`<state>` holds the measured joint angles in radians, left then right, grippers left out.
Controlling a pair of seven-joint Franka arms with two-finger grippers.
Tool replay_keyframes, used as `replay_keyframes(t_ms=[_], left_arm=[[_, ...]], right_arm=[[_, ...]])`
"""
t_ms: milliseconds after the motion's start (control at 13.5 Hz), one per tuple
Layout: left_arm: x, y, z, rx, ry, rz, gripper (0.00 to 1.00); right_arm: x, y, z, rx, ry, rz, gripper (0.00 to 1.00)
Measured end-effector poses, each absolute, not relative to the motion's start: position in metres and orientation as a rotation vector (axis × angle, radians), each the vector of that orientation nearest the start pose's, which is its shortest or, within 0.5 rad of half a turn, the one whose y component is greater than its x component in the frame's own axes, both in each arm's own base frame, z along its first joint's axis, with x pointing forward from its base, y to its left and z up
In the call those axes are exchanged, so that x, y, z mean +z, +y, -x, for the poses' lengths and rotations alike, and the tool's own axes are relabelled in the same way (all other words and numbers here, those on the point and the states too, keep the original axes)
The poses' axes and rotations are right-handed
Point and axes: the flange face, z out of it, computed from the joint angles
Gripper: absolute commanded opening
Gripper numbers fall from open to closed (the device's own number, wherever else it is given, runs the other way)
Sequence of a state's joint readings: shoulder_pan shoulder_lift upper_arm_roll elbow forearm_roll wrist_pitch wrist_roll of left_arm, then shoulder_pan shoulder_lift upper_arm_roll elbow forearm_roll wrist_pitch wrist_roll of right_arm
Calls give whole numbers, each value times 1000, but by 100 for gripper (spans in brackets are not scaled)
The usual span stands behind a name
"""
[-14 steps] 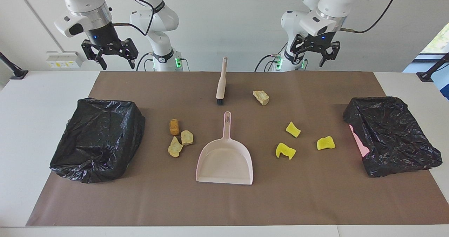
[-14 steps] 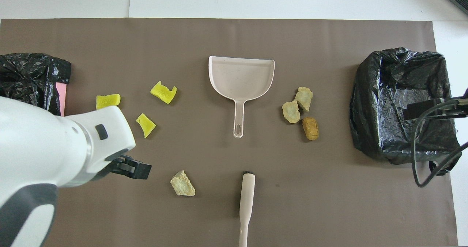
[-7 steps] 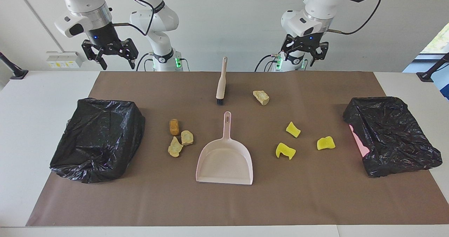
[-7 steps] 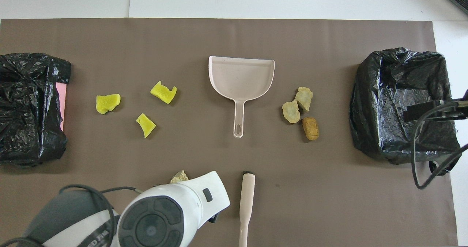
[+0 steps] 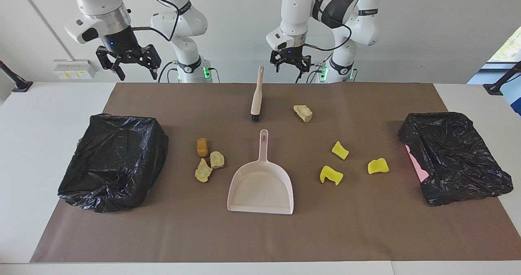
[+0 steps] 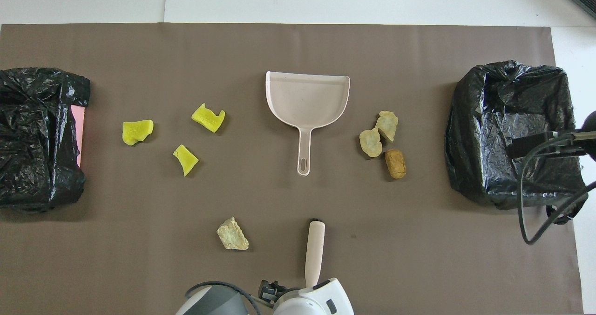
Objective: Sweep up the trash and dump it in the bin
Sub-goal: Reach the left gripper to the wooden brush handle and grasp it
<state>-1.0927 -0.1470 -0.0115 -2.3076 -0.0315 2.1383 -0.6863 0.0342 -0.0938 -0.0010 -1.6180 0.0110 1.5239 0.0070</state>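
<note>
Trash [image 5: 302, 113] lies unswept mid-worktop; I've swung my left pincer [image 5: 290, 61], open, over beside the brush [image 5: 257, 96] handle near the robots' edge. Right pincer [image 5: 126, 62] waits open.

White table [image 5: 40, 116] under brown mat [image 5: 285, 234]

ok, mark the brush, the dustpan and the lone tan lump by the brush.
brush [image 5: 257, 94], facing view, mid-handle.
dustpan [image 5: 261, 188], facing view, bare pan floor.
lone tan lump [image 5: 303, 113], facing view, its middle.
</note>
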Motion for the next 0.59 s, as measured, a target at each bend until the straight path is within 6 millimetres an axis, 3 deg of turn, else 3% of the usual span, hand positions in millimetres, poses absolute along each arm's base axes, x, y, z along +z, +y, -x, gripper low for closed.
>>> replay_keyframes(t_ms=[222,591], left_arm=[[373,-450,-200,84,645,3049,100],[355,-453,-180,175,628,3058,100]], right_arm=[[630,26,-522,27,-62,3130,100],[620,35,-524,23,-88,3131,100]])
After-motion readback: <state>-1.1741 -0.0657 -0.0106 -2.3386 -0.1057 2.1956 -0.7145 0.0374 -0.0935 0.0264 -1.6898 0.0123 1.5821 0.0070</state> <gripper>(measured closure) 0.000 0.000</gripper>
